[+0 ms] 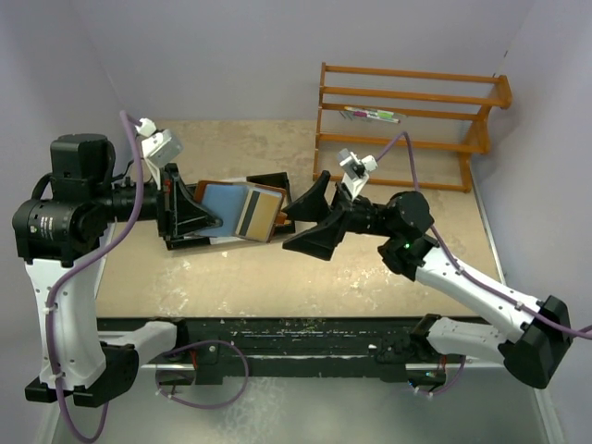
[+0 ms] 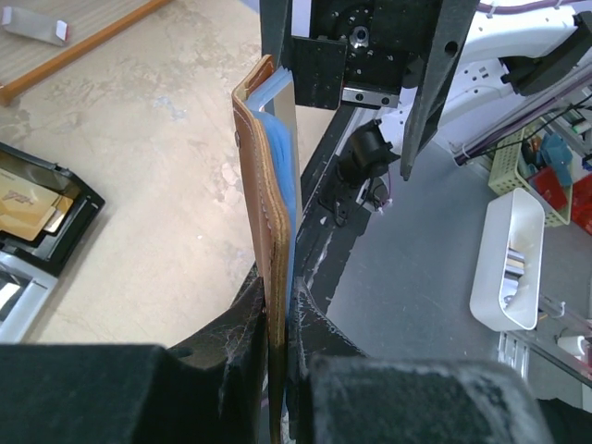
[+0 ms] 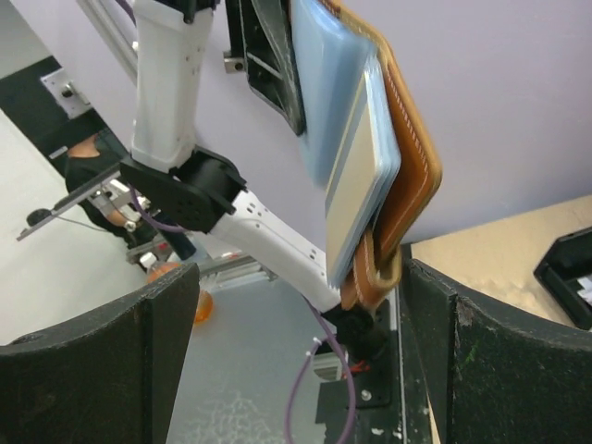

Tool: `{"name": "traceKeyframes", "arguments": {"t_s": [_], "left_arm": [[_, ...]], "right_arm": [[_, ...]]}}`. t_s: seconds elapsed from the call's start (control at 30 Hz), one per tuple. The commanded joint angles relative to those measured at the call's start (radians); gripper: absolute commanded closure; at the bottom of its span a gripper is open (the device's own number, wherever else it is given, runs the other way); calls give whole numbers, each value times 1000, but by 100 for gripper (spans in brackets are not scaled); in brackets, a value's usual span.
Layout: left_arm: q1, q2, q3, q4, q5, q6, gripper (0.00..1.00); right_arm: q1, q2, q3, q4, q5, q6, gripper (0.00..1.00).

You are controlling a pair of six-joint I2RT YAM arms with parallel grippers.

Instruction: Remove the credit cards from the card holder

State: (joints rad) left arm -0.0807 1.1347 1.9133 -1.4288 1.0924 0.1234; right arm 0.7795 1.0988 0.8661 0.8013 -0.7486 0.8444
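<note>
My left gripper (image 1: pixel 197 218) is shut on the brown leather card holder (image 1: pixel 274 208) and holds it in the air above the table. The credit cards sit in the holder: a light blue card (image 1: pixel 225 202) and a whitish-tan card with a dark stripe (image 1: pixel 252 215). The left wrist view shows the holder (image 2: pixel 261 213) edge-on between my fingers, with blue card edges (image 2: pixel 283 176) beside it. My right gripper (image 1: pixel 312 220) stands wide open just right of the holder. In the right wrist view the holder (image 3: pixel 413 162) and cards (image 3: pixel 356 176) hang above my right gripper (image 3: pixel 301 277), the snap tab (image 3: pixel 375 277) close to the right finger.
A black tray (image 1: pixel 274 179) lies on the table under the held holder, and the left wrist view shows flat tan pieces in the tray (image 2: pixel 42 217). An orange wooden rack (image 1: pixel 407 120) stands at the back right. A white bin (image 2: pixel 509 259) sits off the table.
</note>
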Motion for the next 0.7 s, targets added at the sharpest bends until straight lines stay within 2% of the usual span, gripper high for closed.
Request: {"name": "traceKeyframes", "arguments": {"t_s": [0.0,0.23,0.33,0.43,0.53,0.6,0.67], "left_arm": [[1,-13,-8,31,88,-19,99],[1,-10,-9,8,229,-16,99],[1,-9,-13,8,235,-16,99],[1,-11,-20,5,226,-8,98],[1,-16,-28,-8,174,22,89],[1,-16,-24,-33,116,65,79],[1,-7,-18,-67,28,112,68]], "right_arm": [[38,32,94,26,65,30,8],[66,50,132,-13,103,31,22],[69,36,130,4,102,46,39],[70,19,129,3,106,50,62],[70,15,132,4,101,53,86],[70,13,132,2,97,54,98],[70,13,132,2,85,51,100]]}}
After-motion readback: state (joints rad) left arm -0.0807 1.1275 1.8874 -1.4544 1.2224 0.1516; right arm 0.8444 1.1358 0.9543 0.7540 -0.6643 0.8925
